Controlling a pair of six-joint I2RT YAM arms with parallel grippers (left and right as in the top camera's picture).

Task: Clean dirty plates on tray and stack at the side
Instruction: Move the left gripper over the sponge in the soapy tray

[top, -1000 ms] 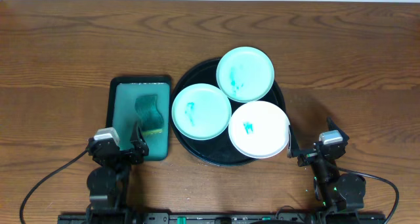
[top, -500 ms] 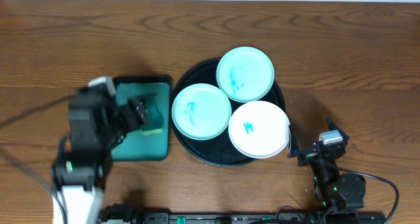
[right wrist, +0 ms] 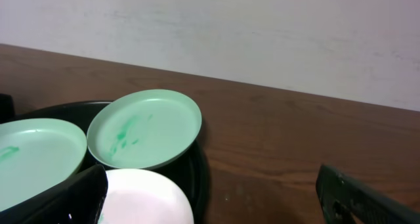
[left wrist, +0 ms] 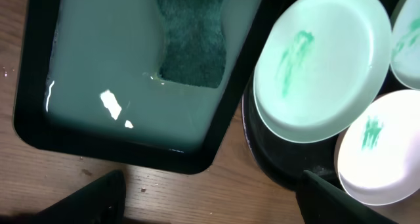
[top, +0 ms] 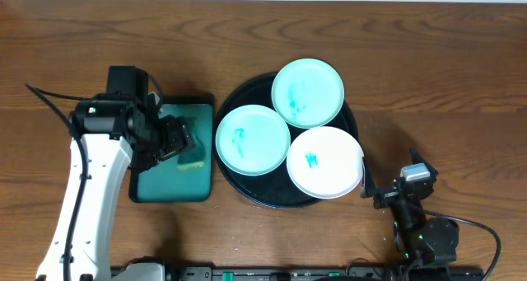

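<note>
The round black tray (top: pixel 246 96) holds three plates: a mint plate (top: pixel 307 92) at the back, a mint plate (top: pixel 252 139) at the left and a white plate (top: pixel 324 161) at the front right. All three bear teal smears. My left gripper (top: pixel 174 139) hangs open and empty over the teal rectangular tray (top: pixel 169 182), beside a green sponge (top: pixel 193 155). The left wrist view shows the sponge (left wrist: pixel 193 40), the left mint plate (left wrist: pixel 321 60) and the white plate (left wrist: pixel 380 152). My right gripper (top: pixel 385 189) rests open and empty, right of the white plate (right wrist: pixel 144 198).
The teal tray (left wrist: pixel 98 73) holds shallow liquid with the sponge near its middle. Bare wooden table lies on all sides of both trays. The left arm's cable trails toward the table's left side. A pale wall rises behind the table in the right wrist view.
My left arm has risen from its rest at the front left and swung over the teal tray. The right arm and the plates have not moved.
</note>
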